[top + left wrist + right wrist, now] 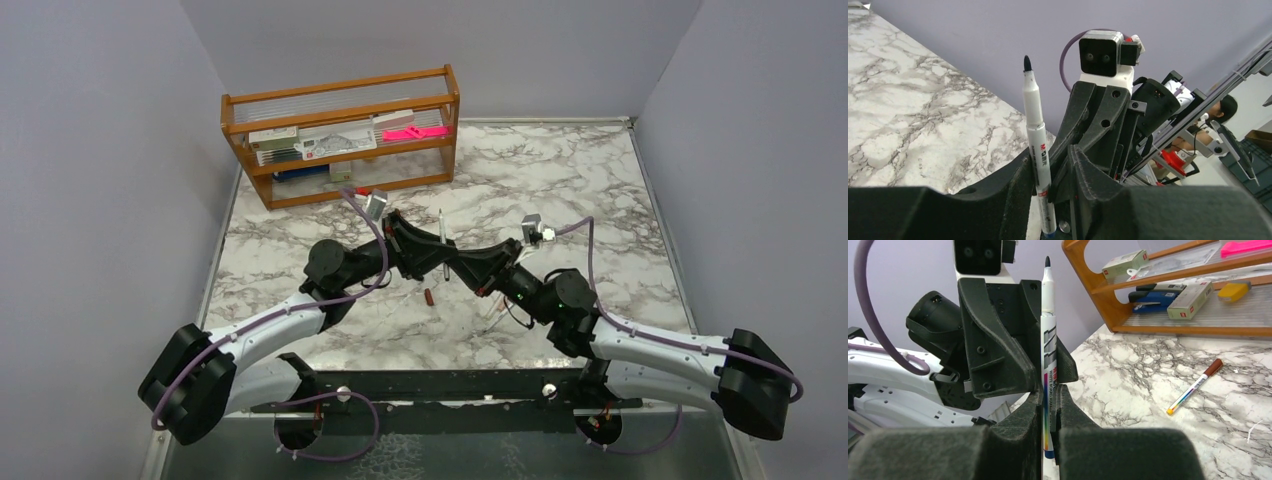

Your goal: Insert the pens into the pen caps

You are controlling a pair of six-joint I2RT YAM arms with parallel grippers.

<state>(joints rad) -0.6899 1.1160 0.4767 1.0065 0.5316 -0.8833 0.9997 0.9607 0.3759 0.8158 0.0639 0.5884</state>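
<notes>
A white pen (441, 232) with a bare black tip stands upright above the table's middle, where both grippers meet. My right gripper (1049, 410) is shut on the pen (1048, 340) near its lower blue end. My left gripper (1050, 185) faces it, and its fingers close on the barrel of the pen (1035, 125) just above. In the top view the left gripper (425, 246) is left of the pen and the right gripper (458, 262) is right of it. A dark red cap (430, 296) lies on the marble below them. A second pen (1195, 386) with a dark red end lies on the table.
A wooden shelf rack (340, 185) with boxed stationery and a bright pink flat item (412, 132) stands at the back left, also in the right wrist view (1088, 275). Thin pale items (495, 318) lie by the right arm. Grey walls enclose the marble table (600, 180).
</notes>
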